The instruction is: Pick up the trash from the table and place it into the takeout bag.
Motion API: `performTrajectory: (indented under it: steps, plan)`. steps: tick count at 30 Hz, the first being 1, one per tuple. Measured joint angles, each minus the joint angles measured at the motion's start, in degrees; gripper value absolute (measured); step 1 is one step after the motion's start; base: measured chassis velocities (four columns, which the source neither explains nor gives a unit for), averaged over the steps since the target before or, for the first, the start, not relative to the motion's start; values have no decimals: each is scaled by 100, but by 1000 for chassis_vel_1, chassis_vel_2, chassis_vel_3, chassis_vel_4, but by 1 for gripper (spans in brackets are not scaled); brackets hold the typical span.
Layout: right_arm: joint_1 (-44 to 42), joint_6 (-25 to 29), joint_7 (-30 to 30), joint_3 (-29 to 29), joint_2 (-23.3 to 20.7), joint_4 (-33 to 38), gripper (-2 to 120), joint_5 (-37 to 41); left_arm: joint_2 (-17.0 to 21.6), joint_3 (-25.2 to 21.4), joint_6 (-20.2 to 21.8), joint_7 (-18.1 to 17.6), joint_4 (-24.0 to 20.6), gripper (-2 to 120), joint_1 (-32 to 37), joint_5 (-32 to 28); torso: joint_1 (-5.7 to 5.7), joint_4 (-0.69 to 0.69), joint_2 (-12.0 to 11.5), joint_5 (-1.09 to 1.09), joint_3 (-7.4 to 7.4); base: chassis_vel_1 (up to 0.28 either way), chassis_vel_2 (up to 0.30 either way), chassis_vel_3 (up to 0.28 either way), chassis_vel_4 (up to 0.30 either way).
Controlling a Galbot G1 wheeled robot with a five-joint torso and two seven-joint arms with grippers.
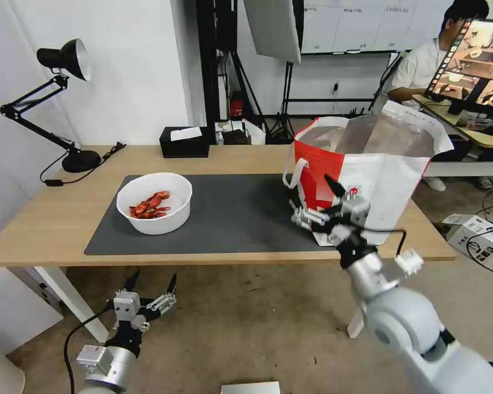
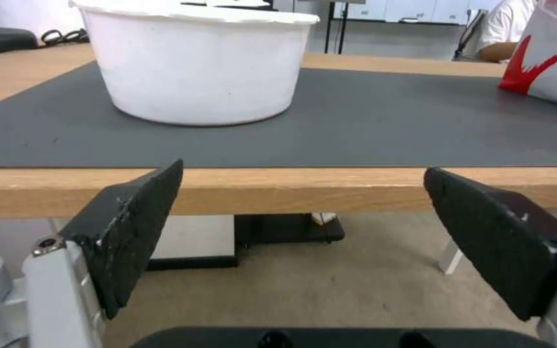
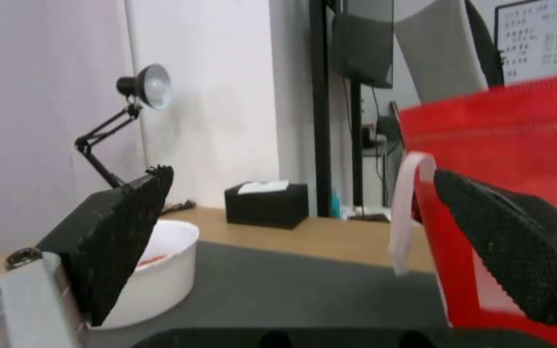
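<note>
The trash in sight is a white round bowl point(image 1: 154, 210) of red crayfish shells on the left part of the dark grey mat point(image 1: 230, 219) on the table point(image 1: 49, 219). The takeout bag point(image 1: 367, 169), white with red panels and foil lining, stands open at the table's right end. My right gripper point(image 1: 314, 194) is open at the bag's near left corner, beside its strap handle point(image 3: 407, 208). My left gripper point(image 1: 152, 282) is open below the table's front edge, in front of the bowl point(image 2: 198, 63). In the right wrist view the bowl point(image 3: 162, 270) is beyond one finger point(image 3: 117, 232).
A black tissue box point(image 1: 184, 141) sits at the table's back edge and a black desk lamp point(image 1: 66, 60) at its back left corner. White table legs point(image 1: 71, 301) stand under the left end. Cables and a box point(image 1: 476, 232) lie on the floor to the right.
</note>
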Motion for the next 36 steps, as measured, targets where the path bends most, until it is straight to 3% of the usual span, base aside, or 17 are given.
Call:
performTrajectory:
  steps: [17,36]
  plan:
    - [-1655,1,216,62,473,-43,100,-469,31,-8,-29,13,-29,100,25,-4,1,1,-1,0,0,0,0,0,0]
    - [-2049,-22,655,-217,772,-334,100,-1037,95,-9,-48,28,-30,100,23,-32,0,1,0,0,0,0,0,0,0]
